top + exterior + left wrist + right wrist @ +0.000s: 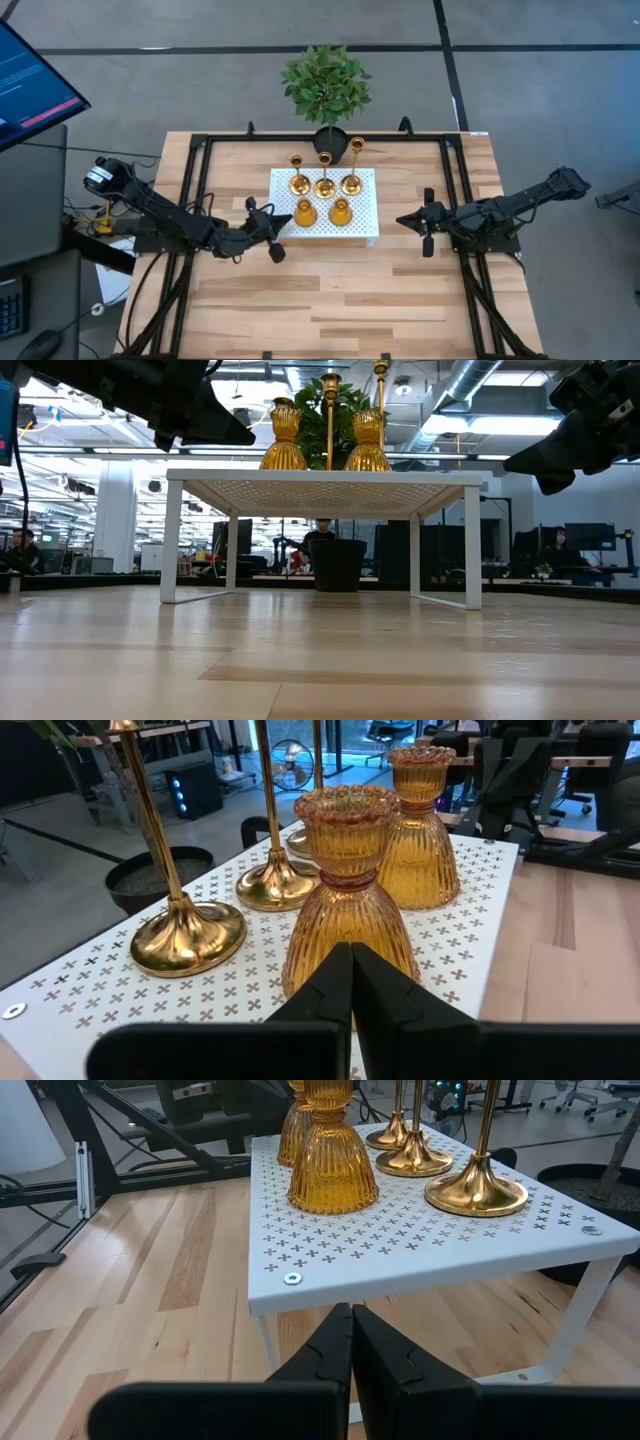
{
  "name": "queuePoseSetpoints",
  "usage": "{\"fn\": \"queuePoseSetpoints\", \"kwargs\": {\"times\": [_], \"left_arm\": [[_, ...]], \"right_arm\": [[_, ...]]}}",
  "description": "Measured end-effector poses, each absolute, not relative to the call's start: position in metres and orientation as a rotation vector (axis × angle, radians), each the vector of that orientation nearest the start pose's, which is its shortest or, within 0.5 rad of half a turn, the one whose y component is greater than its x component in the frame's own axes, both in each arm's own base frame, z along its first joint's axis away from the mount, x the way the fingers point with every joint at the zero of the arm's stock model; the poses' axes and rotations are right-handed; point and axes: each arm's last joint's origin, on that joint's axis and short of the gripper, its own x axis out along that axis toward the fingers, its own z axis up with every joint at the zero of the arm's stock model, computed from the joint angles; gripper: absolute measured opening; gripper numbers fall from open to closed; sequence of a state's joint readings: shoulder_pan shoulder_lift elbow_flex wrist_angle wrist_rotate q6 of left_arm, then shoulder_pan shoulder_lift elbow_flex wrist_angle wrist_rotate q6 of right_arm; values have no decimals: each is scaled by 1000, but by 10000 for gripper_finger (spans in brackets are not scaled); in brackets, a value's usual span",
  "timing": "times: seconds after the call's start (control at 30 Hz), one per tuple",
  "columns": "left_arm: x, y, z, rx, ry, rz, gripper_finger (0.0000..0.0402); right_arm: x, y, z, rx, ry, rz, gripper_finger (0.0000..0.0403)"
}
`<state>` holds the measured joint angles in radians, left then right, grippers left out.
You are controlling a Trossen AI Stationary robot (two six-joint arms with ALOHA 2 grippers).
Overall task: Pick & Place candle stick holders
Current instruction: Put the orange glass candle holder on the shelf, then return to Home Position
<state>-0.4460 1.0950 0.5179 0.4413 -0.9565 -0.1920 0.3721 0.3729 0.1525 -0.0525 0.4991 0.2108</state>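
Simply unmarked gold candle stick holders [324, 196]

white tray [362, 226], potted plant [326, 85], table [330, 300]

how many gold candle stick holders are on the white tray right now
5, all on the white tray: three tall holders in the back row, left, middle, right; two short holders in front, left and right. None looks hidden.

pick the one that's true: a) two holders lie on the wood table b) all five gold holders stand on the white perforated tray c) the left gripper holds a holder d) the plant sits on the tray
b: the high view shows three tall holders and two short ones all standing on the white tray.
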Motion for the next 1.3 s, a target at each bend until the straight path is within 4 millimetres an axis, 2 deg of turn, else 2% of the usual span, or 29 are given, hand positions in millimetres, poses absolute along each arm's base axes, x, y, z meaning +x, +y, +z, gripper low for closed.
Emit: {"fn": "queuePoseSetpoints", "kwargs": {"times": [0.33,0.5,0.8,1.1,1.3], "left_arm": [[216,-65,239,-122,59,563,2],[227,-61,230,-144,72,545,2],[233,-53,230,-160,64,511,3],[217,-58,248,-53,39,527,3],[196,-64,265,42,31,421,3]], "right_arm": [[113,29,179,94,233,-151,0],[113,29,179,93,234,-151,0],[113,29,177,82,254,-153,0],[112,29,177,81,260,-154,0],[112,29,177,81,260,-154,0]]}}
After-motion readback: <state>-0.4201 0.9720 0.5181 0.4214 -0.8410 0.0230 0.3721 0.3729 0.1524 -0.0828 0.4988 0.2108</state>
